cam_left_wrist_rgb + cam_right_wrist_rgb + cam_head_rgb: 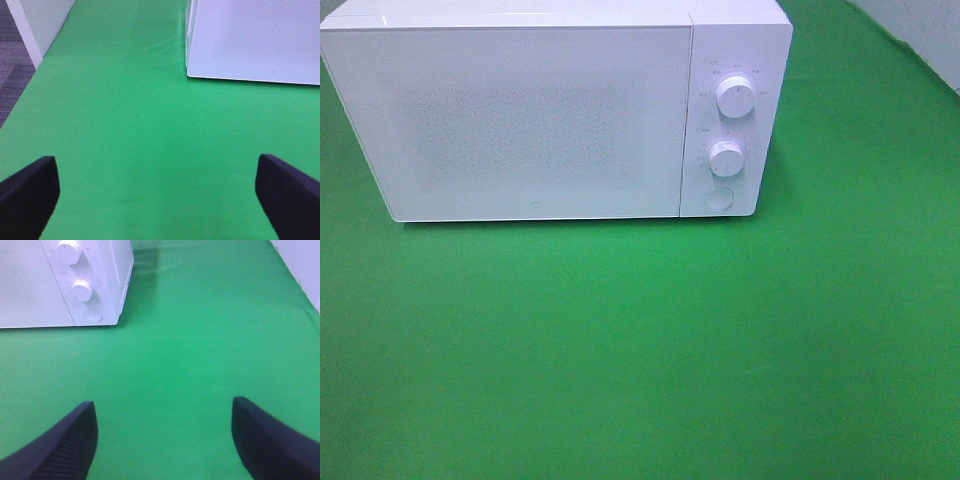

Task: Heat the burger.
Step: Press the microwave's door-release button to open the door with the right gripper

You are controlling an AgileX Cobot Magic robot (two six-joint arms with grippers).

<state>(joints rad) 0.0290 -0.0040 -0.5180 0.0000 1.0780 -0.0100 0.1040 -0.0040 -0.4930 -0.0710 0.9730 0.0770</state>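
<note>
The left tool (155,167) hangs low over the table (125,125), its two dark fingers spread wide with nothing between them; the right tool (163,405) likewise stands apart and empty over the green cloth; ahead of both sits the white microwave (535,120), its long axis running across their line of reach and its door (520,130) shut; the left tool faces the door's outer corner, ahead and off toward the other arm's side; the right tool has the control strip ahead and off toward the left arm's side, with the upper knob (67,250), lower knob (81,290) and round button (93,315) in its view, so the right arm looks better placed for the controls; the burger shows in no view; whether it lies inside the microwave cannot be told, since the frosted door hides the cavity; if it does, the coming move is likely a turn of a knob.
</note>
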